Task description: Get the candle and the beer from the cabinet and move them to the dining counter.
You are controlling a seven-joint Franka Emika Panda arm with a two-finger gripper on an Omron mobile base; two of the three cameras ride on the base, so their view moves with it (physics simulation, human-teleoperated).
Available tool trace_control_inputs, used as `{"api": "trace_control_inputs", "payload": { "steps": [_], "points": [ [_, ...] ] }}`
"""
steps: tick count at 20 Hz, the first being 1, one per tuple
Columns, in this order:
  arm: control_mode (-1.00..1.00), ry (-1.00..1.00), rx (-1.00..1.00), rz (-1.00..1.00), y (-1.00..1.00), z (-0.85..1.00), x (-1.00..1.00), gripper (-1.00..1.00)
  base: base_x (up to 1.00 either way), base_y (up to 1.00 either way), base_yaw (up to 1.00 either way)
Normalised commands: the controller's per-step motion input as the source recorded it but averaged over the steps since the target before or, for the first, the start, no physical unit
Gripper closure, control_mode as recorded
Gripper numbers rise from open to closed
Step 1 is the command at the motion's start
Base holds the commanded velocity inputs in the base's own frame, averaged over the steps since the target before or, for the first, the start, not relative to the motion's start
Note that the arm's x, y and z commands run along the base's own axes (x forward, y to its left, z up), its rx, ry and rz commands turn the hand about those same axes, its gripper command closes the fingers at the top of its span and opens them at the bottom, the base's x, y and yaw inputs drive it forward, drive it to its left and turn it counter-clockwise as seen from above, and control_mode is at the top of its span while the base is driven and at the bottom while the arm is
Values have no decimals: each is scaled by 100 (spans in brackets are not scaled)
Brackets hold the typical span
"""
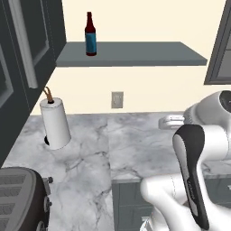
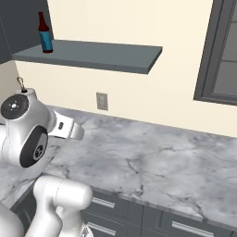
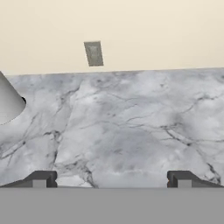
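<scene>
Slim dark reddish-brown glass beer bottle with blue label [image 1: 90, 34] standing upright on the long flat slate-grey wall shelf board [image 1: 135, 55], near its left end; in the left base view at about 11 o'clock, in the right base view [image 2: 44, 33] at about 10 o'clock, with the shelf board [image 2: 102, 54] running toward 1 o'clock. Nothing else visible on the shelf.

Below the shelf, a cream wall with a small grey outlet plate [image 1: 117, 99], then a grey-white veined marble counter [image 1: 90, 153] with dark grey drawers and silver bar handles [image 2: 104, 202] under its front edge. White paper-towel roll [image 1: 55, 123] on a holder with a brown loop on top, at 9 o'clock in the left base view, resting on the counter. Dark toaster with top slots [image 1: 20, 198] at 7 o'clock, at the counter's near edge. Dark cabinet doors at the left edge and a dark-framed window at the upper right.

Two-finger gripper [image 3: 112, 179] seen in the hand view, low over the marble counter and facing the wall outlet; two dark fingertips [image 3: 43, 178] standing far apart, jaws wide, holding nothing. Edge of the paper-towel roll at 9 o'clock there.
</scene>
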Motion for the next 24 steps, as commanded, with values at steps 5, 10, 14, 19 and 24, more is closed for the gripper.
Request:
{"api": "trace_control_inputs", "payload": {
  "steps": [5,10,14,19,24],
  "points": [
    [-100,-1,-4,7,11,49,-5,-100,0,0,0],
    [-100,-15,-5,9,14,45,-8,-100,0,0,0],
    [-100,-18,-6,12,26,45,-7,-100,0,0,0],
    [-100,-6,-4,9,34,48,-6,-100,0,0,0],
    [-100,-15,-3,3,26,48,-7,-100,0,0,0]
  ]
}}
